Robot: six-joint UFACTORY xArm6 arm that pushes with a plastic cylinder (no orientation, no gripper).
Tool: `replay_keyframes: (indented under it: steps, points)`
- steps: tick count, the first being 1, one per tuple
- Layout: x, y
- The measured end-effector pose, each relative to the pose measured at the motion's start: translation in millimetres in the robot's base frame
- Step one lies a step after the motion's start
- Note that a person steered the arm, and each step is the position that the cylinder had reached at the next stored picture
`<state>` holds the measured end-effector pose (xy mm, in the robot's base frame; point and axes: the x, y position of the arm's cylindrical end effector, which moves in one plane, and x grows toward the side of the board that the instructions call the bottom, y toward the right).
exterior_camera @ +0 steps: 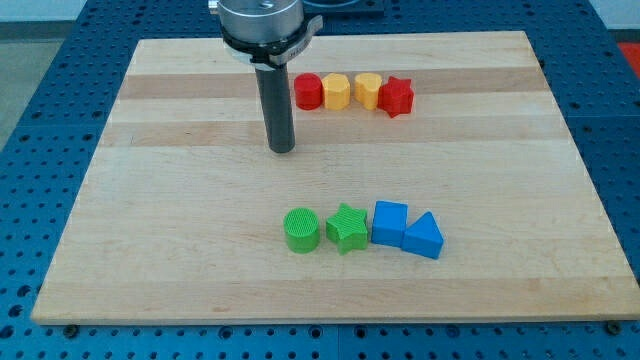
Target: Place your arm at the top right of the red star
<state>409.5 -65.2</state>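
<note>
The red star (397, 96) sits near the view's top, at the right end of a row of blocks. To its left in that row are a yellow block (368, 90), a second yellow block (336, 92) and a red cylinder (308, 91). My tip (282, 149) rests on the board to the lower left of this row, well left of the red star and just below-left of the red cylinder, touching no block.
A second row lies lower on the wooden board (150, 230): a green cylinder (301, 230), a green star (347, 228), a blue cube (389, 222) and a blue triangle (424, 237). Blue perforated table surrounds the board.
</note>
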Motion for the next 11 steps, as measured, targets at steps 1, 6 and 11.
replay_keyframes:
  steps: [1, 6, 11]
  points:
    - [0.0, 0.0]
    - [-130.3, -43.3]
    - [-133.1, 201.1]
